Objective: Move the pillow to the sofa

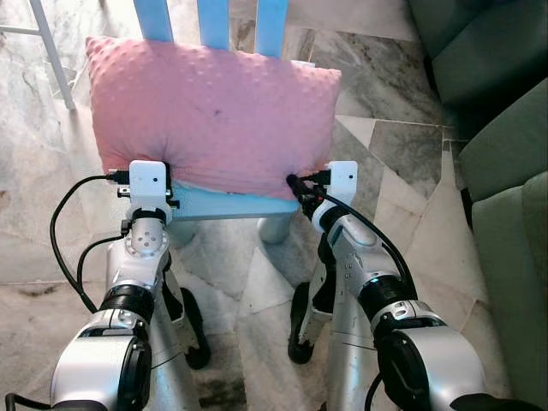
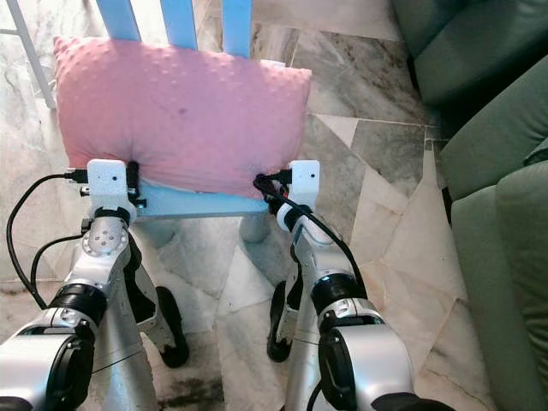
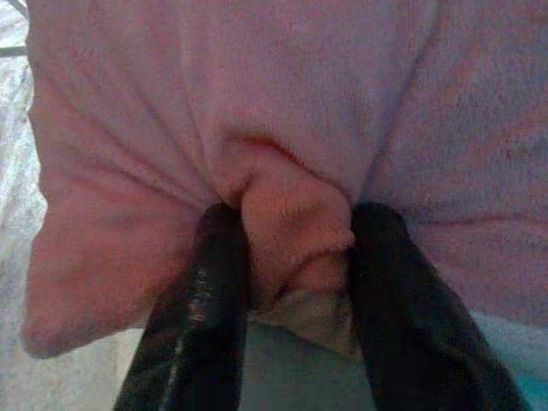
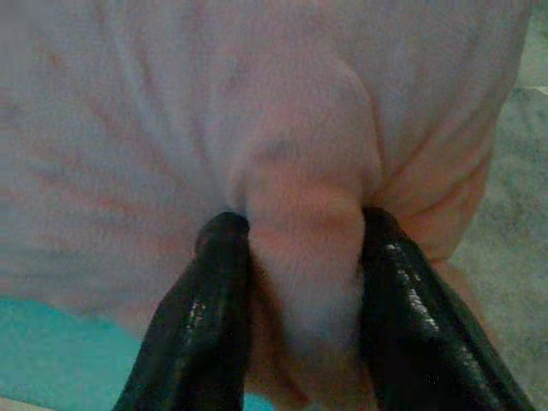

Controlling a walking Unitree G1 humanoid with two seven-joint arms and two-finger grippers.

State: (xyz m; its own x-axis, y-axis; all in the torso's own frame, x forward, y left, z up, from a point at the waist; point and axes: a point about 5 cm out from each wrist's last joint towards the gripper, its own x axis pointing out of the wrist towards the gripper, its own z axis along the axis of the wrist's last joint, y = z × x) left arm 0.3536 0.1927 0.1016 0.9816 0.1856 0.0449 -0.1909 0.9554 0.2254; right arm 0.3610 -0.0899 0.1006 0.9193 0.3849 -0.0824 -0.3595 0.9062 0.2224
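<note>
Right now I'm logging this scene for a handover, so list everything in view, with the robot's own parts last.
pillow: one, pink, on the chair seat, leaning against the slats.
chair: one, light blue, in front of the robot.
sofa: green, on the robot's right.
floor: grey-white marble.
white frame: one, far left, partly seen.
left end effector: black fingers shut on the pillow's lower left edge.
right end effector: black fingers shut on its lower right edge.
</note>
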